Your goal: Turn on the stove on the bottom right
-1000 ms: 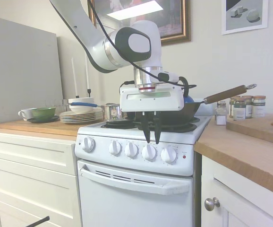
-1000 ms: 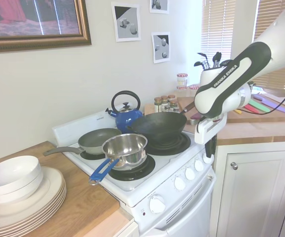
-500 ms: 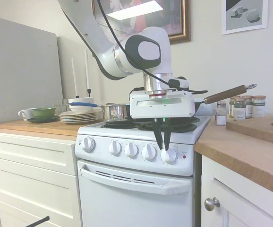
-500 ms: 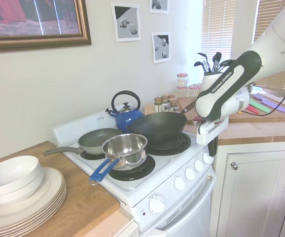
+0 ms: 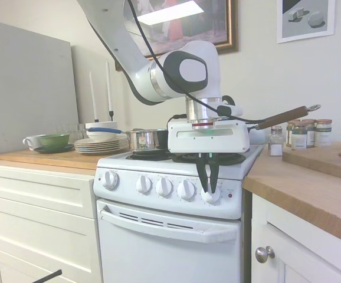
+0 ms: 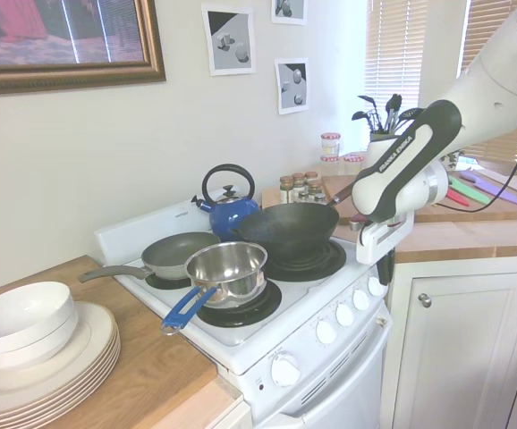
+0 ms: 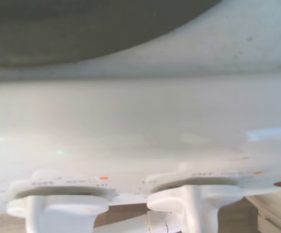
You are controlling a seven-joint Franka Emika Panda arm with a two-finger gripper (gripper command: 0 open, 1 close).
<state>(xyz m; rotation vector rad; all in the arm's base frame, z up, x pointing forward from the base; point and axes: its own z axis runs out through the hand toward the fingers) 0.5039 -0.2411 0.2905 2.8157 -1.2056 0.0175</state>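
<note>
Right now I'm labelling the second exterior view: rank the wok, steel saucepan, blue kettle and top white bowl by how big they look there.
1. Wok
2. Top white bowl, but it sits nearest the camera, so its rank is unsure
3. Steel saucepan
4. Blue kettle, farthest back

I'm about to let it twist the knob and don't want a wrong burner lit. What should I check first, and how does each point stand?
1. Gripper at the rightmost knob of the stove, next to the red light: ok.
2. Fingers straddling that knob and closed on it: cannot tell; they look narrow, but contact isn't visible.
3. Neighbouring knob free of the fingers: ok.
4. Red light off: cannot tell.
5. Wok seated on a right-side burner: ok; whether this knob drives that burner, cannot tell.
6. Wok handle clear of the arm: ok.
</note>
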